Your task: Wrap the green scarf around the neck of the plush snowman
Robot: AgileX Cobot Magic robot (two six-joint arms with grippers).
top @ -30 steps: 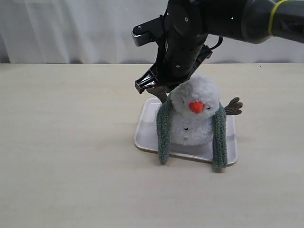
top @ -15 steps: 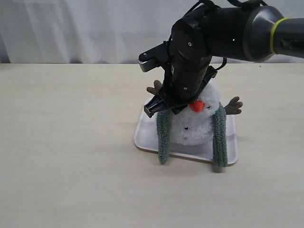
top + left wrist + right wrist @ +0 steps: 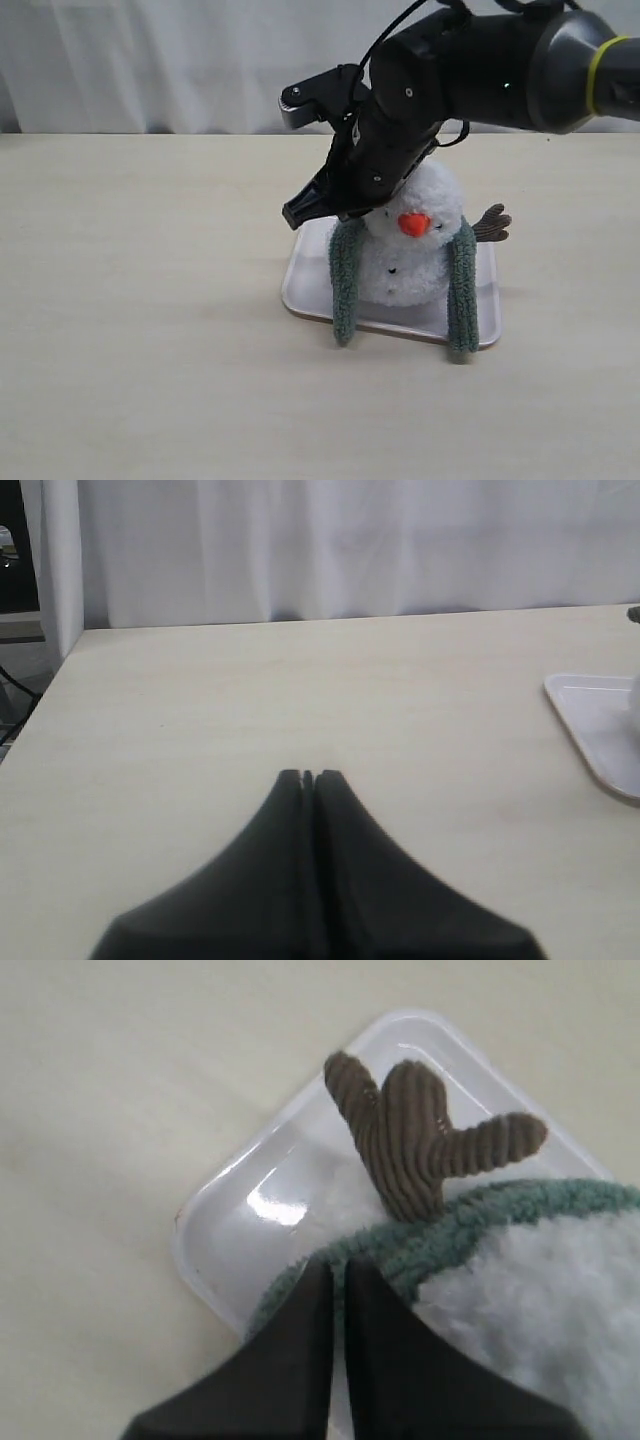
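The plush snowman stands upright in a white tray, orange nose facing the camera. The green scarf is draped behind its neck, and both ends hang down the front to the tray's front edge, uncrossed. My right gripper is shut and holds nothing. It hovers at the snowman's left shoulder, just above the scarf's left strand. In the right wrist view its tips sit over the scarf, near a brown twig arm. My left gripper is shut over bare table.
The other twig arm sticks out to the right. The right arm's dark bulk hides the top of the snowman's head. In the left wrist view a corner of the tray shows. A white curtain hangs behind the table.
The right gripper dipped down to the scarf's left strand, then rose and shifted slightly left. The scarf and the snowman have not moved.
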